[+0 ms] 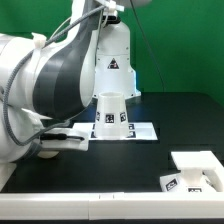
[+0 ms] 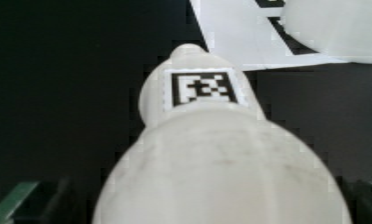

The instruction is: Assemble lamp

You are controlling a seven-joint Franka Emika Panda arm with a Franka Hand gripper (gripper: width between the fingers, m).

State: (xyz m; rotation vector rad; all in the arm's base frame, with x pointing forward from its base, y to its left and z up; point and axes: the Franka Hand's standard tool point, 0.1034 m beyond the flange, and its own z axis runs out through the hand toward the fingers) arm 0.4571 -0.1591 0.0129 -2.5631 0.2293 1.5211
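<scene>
fingers (image 2: 37, 202) set wide, flanking bulb (image 2: 201, 150) at its fat end; clamped or not, cannot tell | bulb over dark bench (image 2: 58, 80), just beside marker board (image 1: 140, 131) | shade (image 1: 110, 108) upright on marker board, base (image 1: 195, 165) well apart | step, likely: bulb pickup | next: firm grip, carry to base, seat upright

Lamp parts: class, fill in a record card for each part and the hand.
shade: upright on the marker board
base: near the exterior view's right edge, apart from the shade
bulb: between the fingers of the hand, tagged end pointing away
grip: cannot tell whether closed
joined parts: none seen
</scene>
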